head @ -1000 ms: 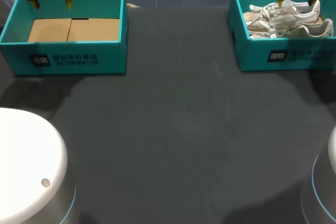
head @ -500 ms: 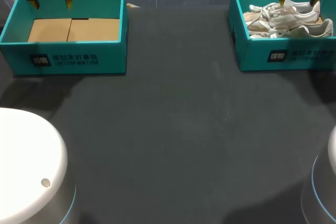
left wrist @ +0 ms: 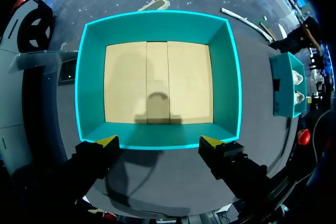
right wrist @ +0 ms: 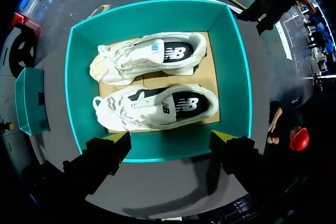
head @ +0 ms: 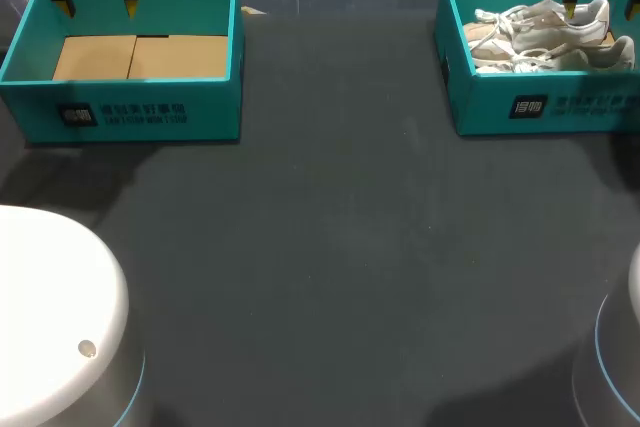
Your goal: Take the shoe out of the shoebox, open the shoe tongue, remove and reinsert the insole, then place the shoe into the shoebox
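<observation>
Left tool (left wrist: pixel 158 141): fingers spread wide, holding nothing, hanging above the left shoebox (head: pixel 120 112).
Left shoebox: far left on the tabletop (head: pixel 330 247); only its cardboard floor shows.
Right shoebox (head: pixel 480 97): far right; two white sneakers (right wrist: pixel 157 107) lie side by side in it, toes left, heels right.
Right tool (right wrist: pixel 170 140): wide apart, gripping nothing, above that box. It is the nearer arm. The sneakers lie ahead of it, long axes parallel to the line between its fingertips.
Print: white markings on both box fronts, logos on the sneakers' sides.
</observation>
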Motion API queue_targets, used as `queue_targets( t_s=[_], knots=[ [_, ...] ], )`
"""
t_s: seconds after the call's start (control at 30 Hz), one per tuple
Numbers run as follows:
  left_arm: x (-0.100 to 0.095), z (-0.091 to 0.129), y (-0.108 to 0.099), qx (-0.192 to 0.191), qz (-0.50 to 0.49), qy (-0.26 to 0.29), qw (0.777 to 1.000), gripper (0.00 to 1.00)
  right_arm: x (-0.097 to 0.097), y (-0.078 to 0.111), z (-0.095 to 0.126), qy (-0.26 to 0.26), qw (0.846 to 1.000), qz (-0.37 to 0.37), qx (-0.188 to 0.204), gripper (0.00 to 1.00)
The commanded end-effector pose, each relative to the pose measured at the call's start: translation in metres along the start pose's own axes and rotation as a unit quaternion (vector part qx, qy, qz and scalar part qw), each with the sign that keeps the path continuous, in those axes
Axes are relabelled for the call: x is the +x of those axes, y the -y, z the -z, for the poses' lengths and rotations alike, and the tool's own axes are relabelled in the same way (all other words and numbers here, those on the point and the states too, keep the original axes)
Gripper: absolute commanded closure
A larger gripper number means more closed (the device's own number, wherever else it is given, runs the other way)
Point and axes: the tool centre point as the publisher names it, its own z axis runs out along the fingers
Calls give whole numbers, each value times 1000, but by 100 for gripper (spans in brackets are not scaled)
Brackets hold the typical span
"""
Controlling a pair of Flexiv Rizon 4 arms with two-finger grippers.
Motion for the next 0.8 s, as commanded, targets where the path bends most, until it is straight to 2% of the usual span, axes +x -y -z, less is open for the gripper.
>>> queue_targets(
  t_s=[0.03, 0.23, 0.8],
  knots=[
    [0, 0, 0, 0, 0, 0, 1000, 0, -7, -5, -6, 1, 1000, 0, 0, 0],
    [0, 0, 0, 0, 0, 0, 1000, 0, -14, -7, -28, 11, 999, 45, 0, 0],
    [0, 0, 0, 0, 0, 0, 1000, 0, -14, -7, -28, 11, 999, 45, 0, 0]
  ],
)
